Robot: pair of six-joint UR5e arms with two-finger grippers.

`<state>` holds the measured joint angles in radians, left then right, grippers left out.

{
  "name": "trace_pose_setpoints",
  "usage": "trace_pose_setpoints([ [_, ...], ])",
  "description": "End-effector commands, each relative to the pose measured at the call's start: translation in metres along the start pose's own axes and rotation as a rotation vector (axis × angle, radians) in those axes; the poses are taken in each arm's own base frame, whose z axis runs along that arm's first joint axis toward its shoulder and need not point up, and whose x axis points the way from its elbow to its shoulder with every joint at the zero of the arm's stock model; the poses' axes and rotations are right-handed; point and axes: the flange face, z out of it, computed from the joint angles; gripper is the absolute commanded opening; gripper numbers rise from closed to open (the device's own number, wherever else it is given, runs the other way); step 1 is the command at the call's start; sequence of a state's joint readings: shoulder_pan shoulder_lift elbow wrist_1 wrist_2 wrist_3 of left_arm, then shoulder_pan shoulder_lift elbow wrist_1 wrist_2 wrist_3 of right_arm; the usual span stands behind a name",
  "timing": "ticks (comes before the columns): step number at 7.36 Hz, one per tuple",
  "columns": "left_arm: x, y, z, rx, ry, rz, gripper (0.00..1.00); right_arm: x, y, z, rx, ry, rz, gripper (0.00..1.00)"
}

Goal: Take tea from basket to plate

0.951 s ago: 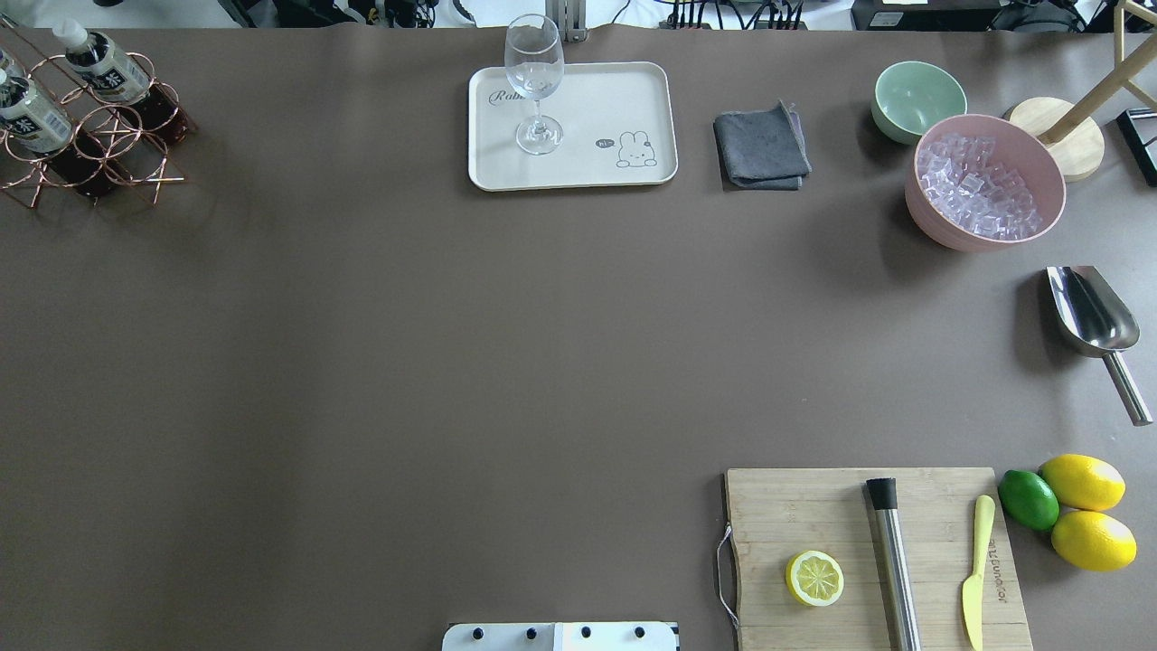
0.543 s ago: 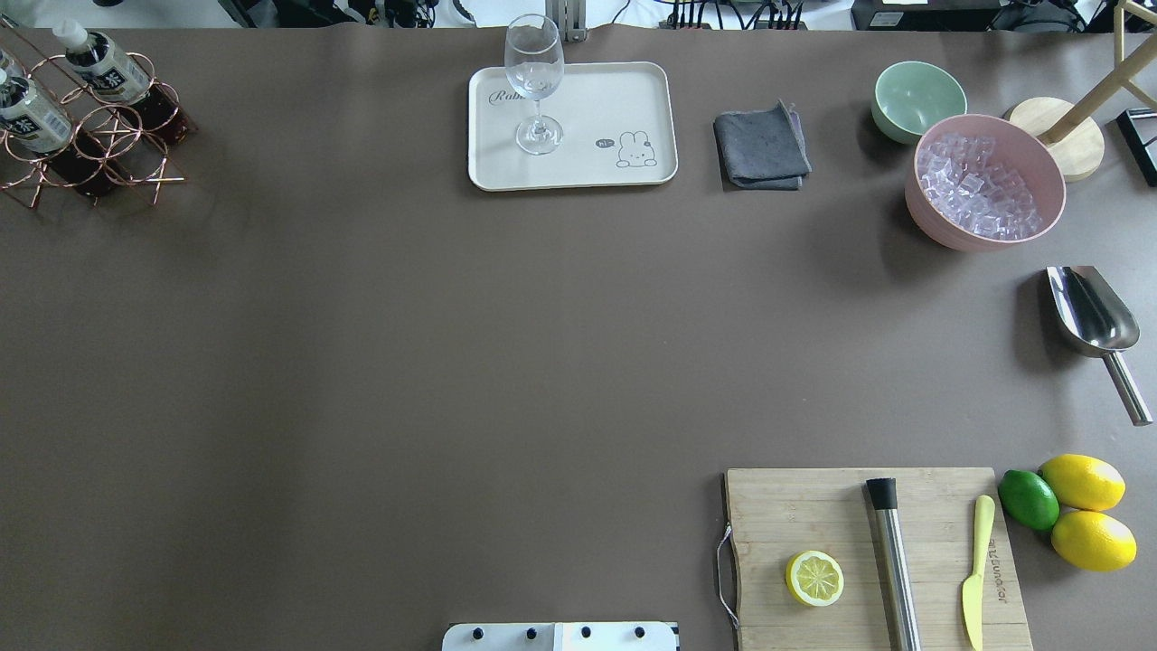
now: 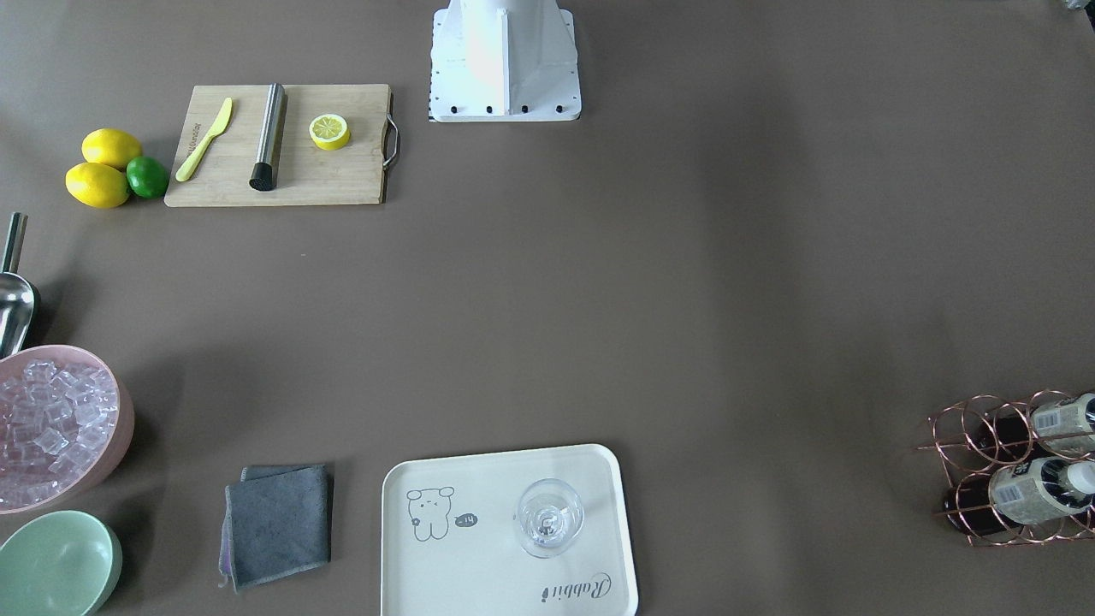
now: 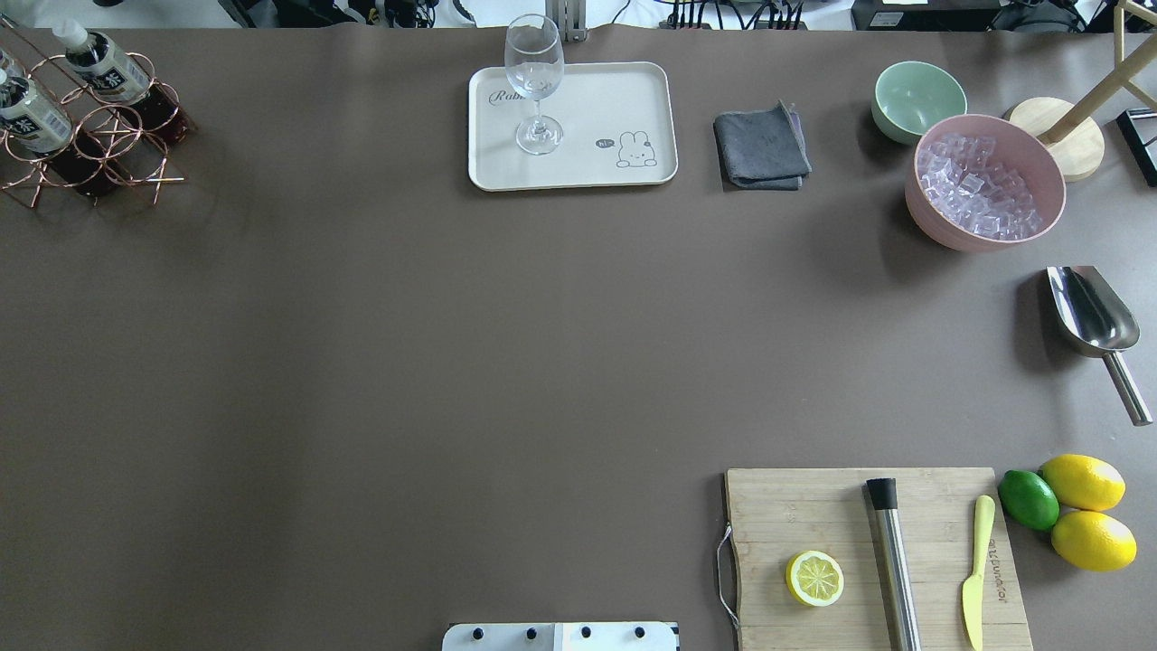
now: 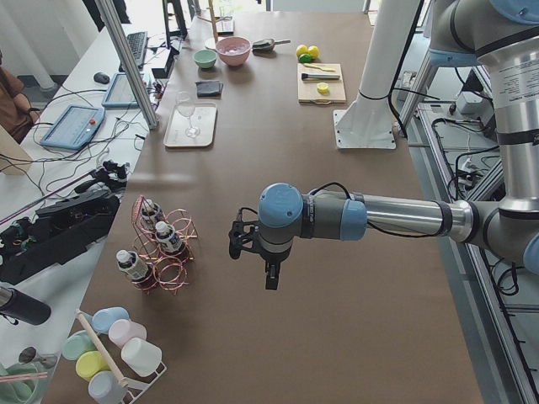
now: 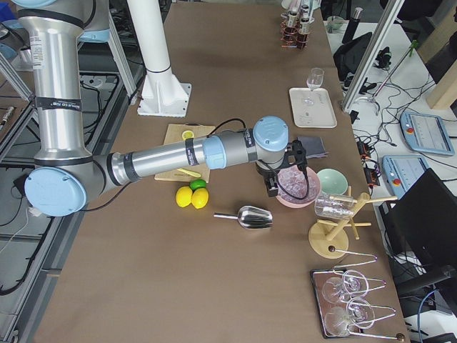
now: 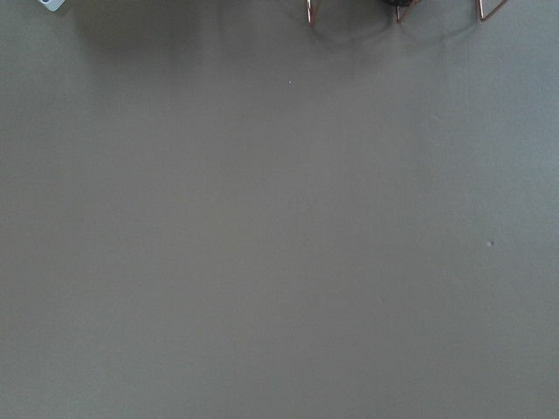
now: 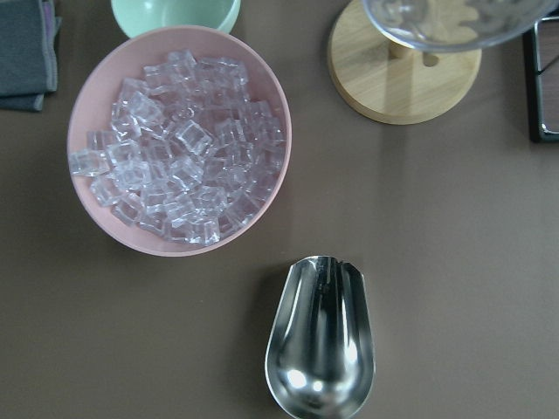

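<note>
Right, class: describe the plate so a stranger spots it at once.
Midway along the table edge opposite the robot, beside the grey cloth, lies the plate. It's a cream rectangular tray holding a wine glass; only it bears a rabbit drawing.

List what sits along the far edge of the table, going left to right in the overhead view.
basket → plate → grey cloth → green bowl → pink bowl
</note>
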<state>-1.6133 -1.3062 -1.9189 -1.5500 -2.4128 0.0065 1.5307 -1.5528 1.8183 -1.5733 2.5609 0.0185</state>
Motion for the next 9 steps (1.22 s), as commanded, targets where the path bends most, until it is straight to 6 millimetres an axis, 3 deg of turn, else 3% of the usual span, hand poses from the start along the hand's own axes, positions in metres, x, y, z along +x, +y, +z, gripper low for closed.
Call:
trace_pose_setpoints([
  [1, 0.011, -0.016, -0.012, -0.024, 0.0, -0.041, 0.98, -0.059, -0.011, 0.011, 0.105, -0.101, -0.307, 1.0],
  [2, 0.022, -0.045, -0.029, -0.049, 0.002, -0.089, 0.98, -0.082, -0.012, 0.022, 0.114, -0.142, -0.396, 1.0],
  [4, 0.048, -0.104, -0.071, -0.066, 0.002, -0.151, 0.98, -0.129, -0.035, 0.017, 0.161, -0.232, -0.563, 1.0],
  [5, 0.052, -0.129, -0.09, -0.04, -0.002, -0.279, 0.98, -0.161, -0.05, 0.022, 0.163, -0.259, -0.63, 1.0],
  [6, 0.065, -0.15, -0.107, 0.011, 0.002, -0.549, 0.98, -0.192, -0.071, 0.025, 0.171, -0.272, -0.688, 1.0],
  [7, 0.061, -0.189, -0.107, 0.073, 0.019, -0.638, 0.98, -0.197, -0.079, 0.027, 0.172, -0.274, -0.704, 1.0],
  [8, 0.069, -0.203, -0.112, 0.097, 0.033, -0.743, 0.98, -0.202, -0.084, 0.024, 0.19, -0.263, -0.726, 1.0],
  [9, 0.078, -0.211, -0.12, 0.117, 0.061, -0.972, 0.98, -0.189, -0.087, 0.032, 0.247, -0.24, -0.788, 1.0],
])
